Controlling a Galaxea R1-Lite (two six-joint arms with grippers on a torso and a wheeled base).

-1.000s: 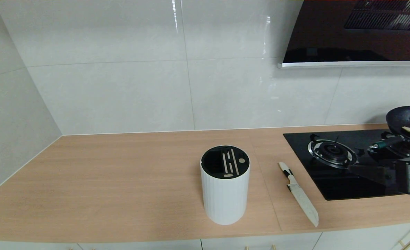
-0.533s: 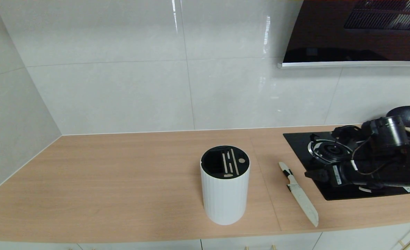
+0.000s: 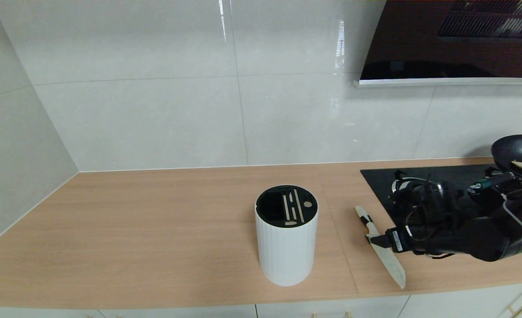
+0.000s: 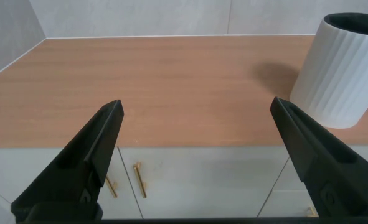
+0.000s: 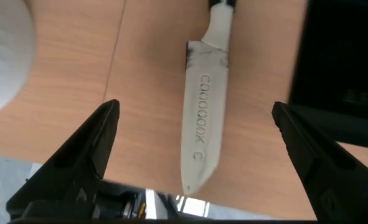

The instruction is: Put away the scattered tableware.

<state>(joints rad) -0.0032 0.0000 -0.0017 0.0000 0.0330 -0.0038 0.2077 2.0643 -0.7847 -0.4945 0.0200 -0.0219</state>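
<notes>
R arm has swung in from the right across the hob [image 3: 459,174] since 1 s ago. The right gripper [image 5: 194,106] now hangs over the knife [image 3: 388,261]; head cam and everything else unchanged. Knife lies flat on the counter [image 3: 155,229] betw. the white ribbed holder [image 3: 286,247] and the hob, apart from both, handle toward the wall, tip toward the front edge. R jaws are wide apart with one finger each side of the blade, prob. lined up to close across the knife's width; no contact yet afaict. Holder stands upright w/ slotted top facing up, so likely the destination. Left gripper [image 4: 196,102] also has jaws apart and is empty, parked off the counter's front edge near the holder, prob. just keeping clear.
</notes>
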